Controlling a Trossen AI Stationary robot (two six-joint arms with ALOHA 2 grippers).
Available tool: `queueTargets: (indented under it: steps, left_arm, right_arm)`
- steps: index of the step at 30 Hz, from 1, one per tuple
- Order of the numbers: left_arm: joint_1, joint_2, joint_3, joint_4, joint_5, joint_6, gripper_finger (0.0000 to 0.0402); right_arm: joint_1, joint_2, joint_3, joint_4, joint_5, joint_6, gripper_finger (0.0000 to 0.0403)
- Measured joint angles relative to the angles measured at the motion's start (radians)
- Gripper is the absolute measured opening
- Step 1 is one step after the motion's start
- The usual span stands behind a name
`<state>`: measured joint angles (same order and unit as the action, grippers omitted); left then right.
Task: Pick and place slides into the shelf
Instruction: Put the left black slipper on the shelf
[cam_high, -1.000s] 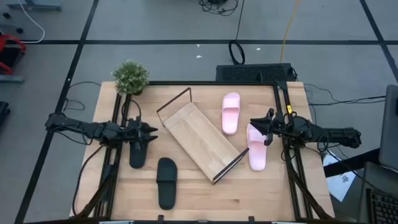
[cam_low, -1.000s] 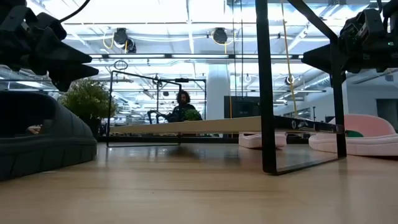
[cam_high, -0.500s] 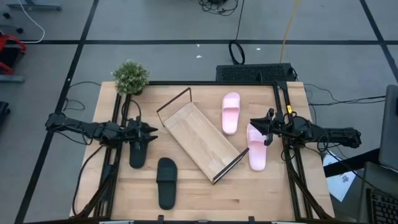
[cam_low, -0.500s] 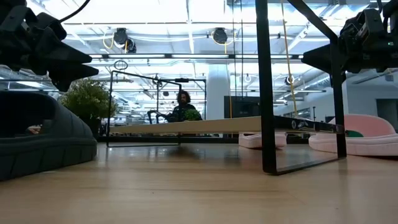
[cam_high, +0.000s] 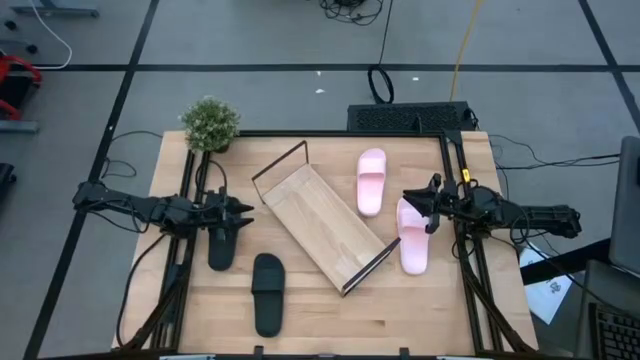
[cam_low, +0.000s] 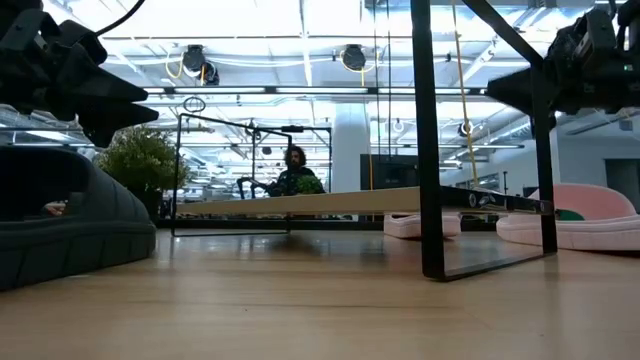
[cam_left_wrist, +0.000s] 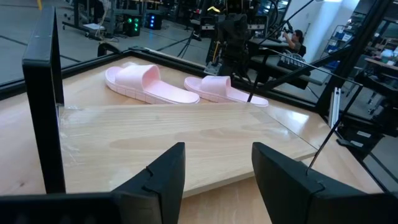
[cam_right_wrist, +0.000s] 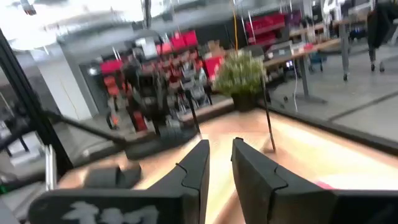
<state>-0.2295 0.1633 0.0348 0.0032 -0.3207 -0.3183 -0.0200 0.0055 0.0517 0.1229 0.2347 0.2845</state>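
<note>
Wooden desk (cam_high: 420, 300) seen from above; the shelf (cam_high: 322, 228) lies diagonally across its middle, a light-wood board with a thin black wire frame at each end, one end toward the far left, the other toward the near right; nothing lies on the board.

Four slides, all on the desk, none on the shelf; one pink slide (cam_high: 371, 181) lies just beyond the shelf's right side, toward the far edge; the second pink slide (cam_high: 412, 238) lies near the right edge, close to the shelf's near-right wire frame; one black slide (cam_high: 221, 240) lies toward the left edge; the other black slide (cam_high: 267, 293) lies nearer the front edge, left of centre, apart from the shelf.

Left gripper (cam_high: 243, 212) hangs over the first black slide, pointing toward the shelf; its fingers (cam_left_wrist: 163, 177) stand spread with a clear gap, nothing between them; its wrist view looks across the shelf board to both pink slides beyond. In the low view it sits above the black slide, not touching it.

Right gripper (cam_high: 409, 200) hovers over the far end of the second pink slide, pointing toward the shelf; its fingers (cam_right_wrist: 198, 165) stand a little parted, with a narrow gap and nothing gripped.

Small potted plant (cam_high: 209, 125) at the far left corner of the desk; a person (cam_low: 294, 170) is visible far off in the room behind.
</note>
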Motion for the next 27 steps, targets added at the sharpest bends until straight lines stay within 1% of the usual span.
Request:
queueTargets:
  steps: [2,5,7,9,15,17,19,21,23,27]
  left_arm:
    - [0.000,0.000,0.000,0.000,0.000,0.000,0.0182]
    - [0.000,0.000,0.000,0.000,0.000,0.000,0.0182]
    - [0.000,0.000,0.000,0.000,0.000,0.000,0.0182]
    - [0.000,0.000,0.000,0.000,0.000,0.000,0.0182]
    - [0.000,0.000,0.000,0.007,-0.008,0.000,0.0182]
    - [0.000,0.000,0.000,0.035,-0.030,0.000,0.0182]
    - [0.000,0.000,0.000,0.072,-0.036,0.000,0.0182]
    - [0.000,0.000,0.000,0.140,-0.037,-0.003,0.0182]
    - [0.000,0.000,0.000,0.238,-0.037,-0.017,0.0182]
    - [0.000,0.000,0.000,0.511,-0.024,-0.073,0.0182]
  right_arm:
    - [0.001,0.000,0.000,0.061,-0.001,0.068,0.0059]
    - [0.002,0.000,0.000,0.177,0.003,0.259,0.0059]
    - [0.002,0.001,0.000,0.263,0.032,0.290,0.0059]
    - [0.002,0.002,0.000,0.357,0.052,0.269,0.0059]
    - [0.002,0.002,0.000,0.748,0.043,0.120,0.0059]
    - [0.002,0.002,0.000,0.864,0.005,0.049,0.0059]
    - [0.002,0.002,0.000,0.952,-0.058,-0.014,0.0059]
    - [0.002,0.002,0.000,1.002,-0.105,-0.072,0.0059]
    - [0.002,0.002,0.000,1.018,-0.111,-0.120,0.0059]
    - [0.002,0.010,0.001,1.018,-0.108,-0.164,0.0059]
